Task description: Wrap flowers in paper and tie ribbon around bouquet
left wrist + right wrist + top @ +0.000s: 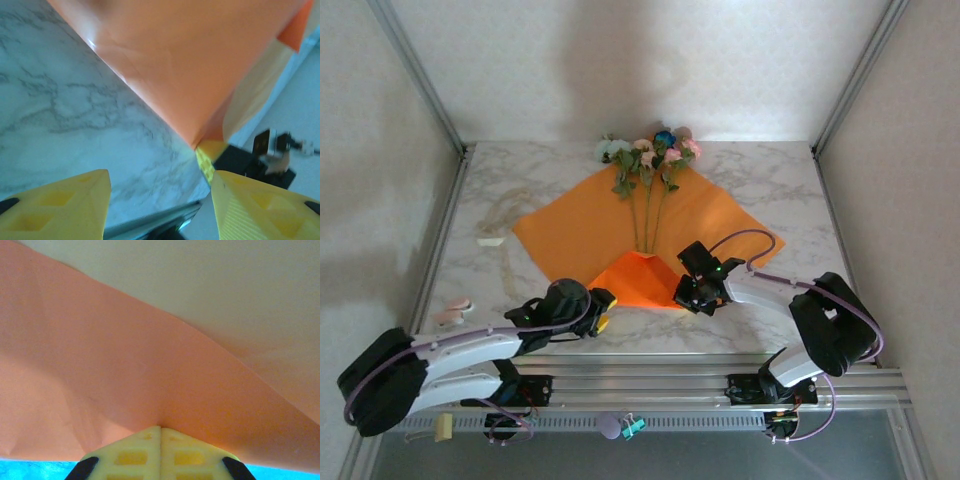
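The orange paper [570,235] lies as a diamond on the marble table [770,180]. The flowers [650,155] rest on it, blooms at the far side and stems running toward me. The sheet's near corner is folded up over the stem ends into a brighter flap [635,278]. My right gripper [686,293] is shut on the flap's right edge; in the right wrist view its fingers [150,445] meet with the paper [125,365] pinched between them. My left gripper [601,311] stands open just left of the flap, its fingers [65,205] wide apart near the paper [190,65]. The ribbon [492,241] lies at the left.
A small pink object [453,312] sits near the table's front left corner. An aluminium rail [670,380] runs along the near edge, and frame posts [430,90] rise at the back corners. Bare marble lies left and right of the sheet.
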